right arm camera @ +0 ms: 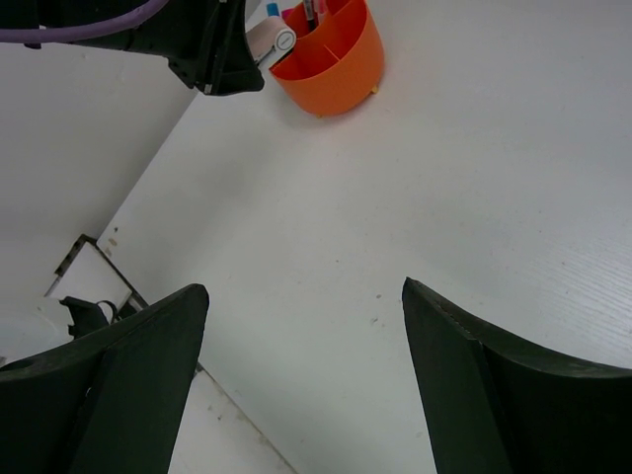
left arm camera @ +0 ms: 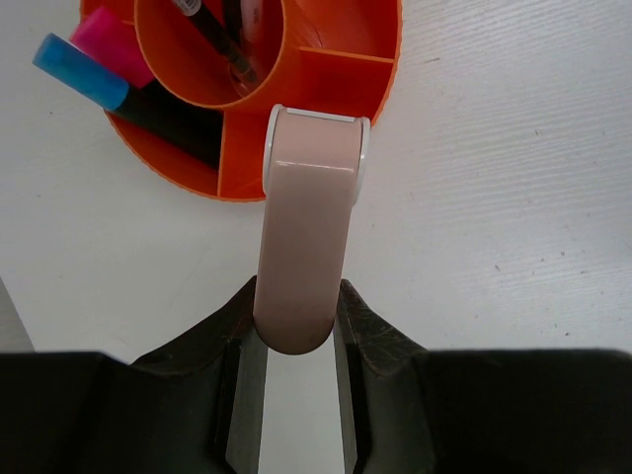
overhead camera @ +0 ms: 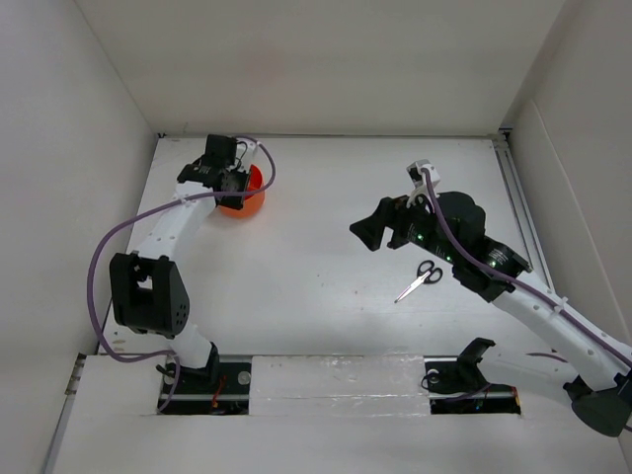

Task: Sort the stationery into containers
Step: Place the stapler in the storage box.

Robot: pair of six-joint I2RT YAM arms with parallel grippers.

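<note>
Pinkish case (left arm camera: 306,217) clamped in the outstretched left gripper (left arm camera: 296,311) by the orange organiser (left arm camera: 380,59) — right gripper (right arm camera: 304,326) gapes.

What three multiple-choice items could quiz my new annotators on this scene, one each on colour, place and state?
1. The organiser is: A green, B orange, C white.
2. The scissors are: A in the organiser, B flat on the table, C hanging on the wall.
3. The right gripper is: A shut on a pen, B shut on scissors, C open and empty.
Answers: B, its walls are orange; B, they lie on the bare tabletop; C, its jaws stand wide apart with nothing between.
</note>
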